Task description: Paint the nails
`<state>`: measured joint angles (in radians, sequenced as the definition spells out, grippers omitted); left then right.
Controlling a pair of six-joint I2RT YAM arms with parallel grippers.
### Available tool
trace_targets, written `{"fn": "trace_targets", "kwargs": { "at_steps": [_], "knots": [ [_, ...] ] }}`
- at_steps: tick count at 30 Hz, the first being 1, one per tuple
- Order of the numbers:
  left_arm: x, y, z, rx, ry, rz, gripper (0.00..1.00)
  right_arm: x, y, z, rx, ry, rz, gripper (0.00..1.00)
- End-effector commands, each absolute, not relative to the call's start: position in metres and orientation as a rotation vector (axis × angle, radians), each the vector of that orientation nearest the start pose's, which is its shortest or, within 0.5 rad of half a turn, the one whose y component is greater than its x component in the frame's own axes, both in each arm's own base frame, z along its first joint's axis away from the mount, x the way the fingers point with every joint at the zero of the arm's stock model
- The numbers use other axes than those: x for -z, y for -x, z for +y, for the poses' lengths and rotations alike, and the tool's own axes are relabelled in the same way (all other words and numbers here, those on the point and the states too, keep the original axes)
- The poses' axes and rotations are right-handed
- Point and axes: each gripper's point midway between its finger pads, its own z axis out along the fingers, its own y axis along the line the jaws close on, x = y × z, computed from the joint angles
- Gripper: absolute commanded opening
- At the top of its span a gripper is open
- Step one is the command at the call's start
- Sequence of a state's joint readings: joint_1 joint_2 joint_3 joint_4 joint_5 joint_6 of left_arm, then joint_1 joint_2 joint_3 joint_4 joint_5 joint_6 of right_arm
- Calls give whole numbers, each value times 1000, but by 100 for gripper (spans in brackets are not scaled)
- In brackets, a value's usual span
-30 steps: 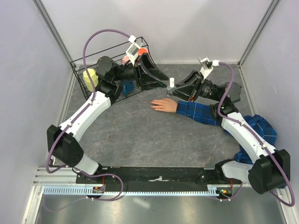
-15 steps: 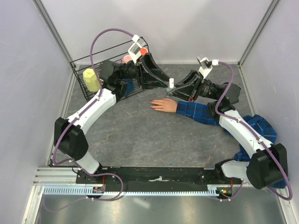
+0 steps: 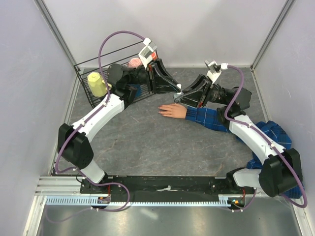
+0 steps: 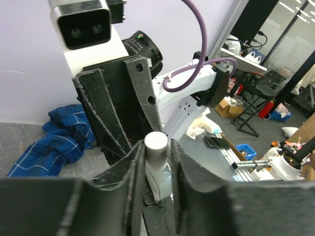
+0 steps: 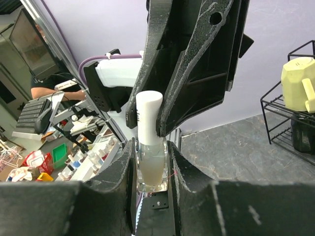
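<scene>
The peach-pink fake hand (image 3: 171, 110) lies palm down on the grey table, ending a blue plaid sleeve (image 3: 209, 118). Its nails (image 3: 159, 111) point left and are too small to make out. My right gripper (image 3: 183, 96) is shut on a small clear bottle (image 5: 150, 169) and holds it upright above and behind the hand. My left gripper (image 3: 176, 89) reaches in from the left. Its jaws stand tight around the bottle's white cap (image 4: 156, 150), with only a sliver of gap on one side. The cap also shows in the right wrist view (image 5: 147, 110).
A black wire basket (image 3: 86, 83) stands at the back left with a yellow cup (image 3: 97, 83) in it. A heap of blue plaid cloth (image 3: 273, 135) lies at the right under my right arm. Grey walls close in the table.
My left gripper has moved slightly and closed its jaws around the white cap. My right gripper has shifted slightly left with the bottle. The hand has not moved.
</scene>
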<state>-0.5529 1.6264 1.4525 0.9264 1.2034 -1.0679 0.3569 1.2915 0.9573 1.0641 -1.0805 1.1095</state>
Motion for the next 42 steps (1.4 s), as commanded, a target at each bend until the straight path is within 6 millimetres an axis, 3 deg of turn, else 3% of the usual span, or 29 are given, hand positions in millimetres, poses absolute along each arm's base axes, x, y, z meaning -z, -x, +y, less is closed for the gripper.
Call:
{"fn": "trace_targets", "kwargs": {
  "at_steps": [1, 2, 3, 5, 6, 7, 8, 9, 10, 11, 12, 14, 15, 16, 17, 18, 19, 22, 27, 29, 30, 32, 33, 35, 36, 37, 38, 39, 42],
  "knots": [
    [-473, -215, -344, 1755, -1113, 1078, 14, -431, -222, 265, -1642, 797, 1149, 0],
    [-473, -220, -346, 1765, -1066, 1144, 4, -430, -223, 265, -1628, 800, 1147, 0],
    [-477, -223, -347, 1751, -1037, 1169, 2, -425, -231, 267, -1625, 758, 1204, 0],
    [-476, -235, -349, 1679, -958, 1239, 2, -423, -246, 265, -1456, 767, 1202, 0],
    [-478, -237, -350, 1617, -958, 1218, 2, -401, -265, 266, -1412, 650, 1371, 0],
    [-482, -246, -351, 1564, -882, 1242, 2, -409, -266, 264, -1321, 663, 1362, 0],
    [-489, -243, -347, 1521, -854, 1238, 2, -406, -275, 263, -1202, 685, 1360, 0],
    [-481, -244, -350, 1470, -842, 1284, 2, -392, -274, 268, -1176, 673, 1440, 0],
    [-484, -256, -350, 1399, -756, 1313, 2, -399, -283, 263, -1100, 604, 1445, 0],
    [-491, -254, -349, 1359, -729, 1311, 2, -398, -286, 262, -1053, 594, 1446, 0],
    [-483, -251, -354, 1327, -720, 1353, 2, -397, -284, 265, -1030, 580, 1456, 0],
    [-486, -264, -354, 1224, -593, 1383, 2, -397, -294, 257, -900, 484, 1470, 0],
    [-484, -253, -364, 1198, -601, 1400, 2, -392, -289, 265, -859, 490, 1484, 0],
    [-474, -267, -361, 1098, -510, 1464, 2, -391, -290, 264, -811, 472, 1488, 0],
    [-473, -267, -364, 1058, -482, 1476, 2, -390, -302, 252, -694, 377, 1506, 0],
    [-472, -257, -374, 1040, -485, 1482, 2, -387, -295, 260, -641, 396, 1513, 0],
    [-468, -268, -369, 961, -399, 1511, 2, -386, -294, 259, -597, 377, 1516, 0],
    [-457, -272, -370, 900, -290, 1565, 2, -387, -291, 252, -454, 304, 1516, 0],
    [-450, -271, -378, 946, -293, 1605, 3, -389, -284, 259, -453, 331, 1509, 0],
    [-455, -254, -386, 1057, -397, 1571, 21, -382, -280, 261, -471, 377, 1522, 0],
    [-460, -258, -379, 1093, -393, 1553, 41, -381, -273, 267, -521, 430, 1514, 0],
    [-465, -236, -381, 1245, -521, 1507, 55, -381, -270, 268, -566, 455, 1507, 0],
    [-472, -241, -373, 1285, -512, 1486, 62, -379, -268, 268, -590, 472, 1506, 0],
    [-475, -226, -368, 1378, -604, 1464, 94, -384, -262, 266, -660, 502, 1486, 0],
    [-478, -231, -360, 1398, -606, 1455, 100, -384, -259, 267, -692, 525, 1480, 0],
    [-484, -218, -357, 1455, -682, 1408, 100, -388, -252, 269, -746, 561, 1462, 0],
    [-480, -217, -354, 1475, -701, 1406, 100, -389, -255, 262, -765, 549, 1463, 0],
    [-490, -217, -344, 1485, -707, 1357, 100, -392, -253, 260, -792, 555, 1453, 0],
    [-484, -201, -330, 1547, -816, 1305, 95, -395, -249, 253, -886, 593, 1434, 0]
  ]
}}
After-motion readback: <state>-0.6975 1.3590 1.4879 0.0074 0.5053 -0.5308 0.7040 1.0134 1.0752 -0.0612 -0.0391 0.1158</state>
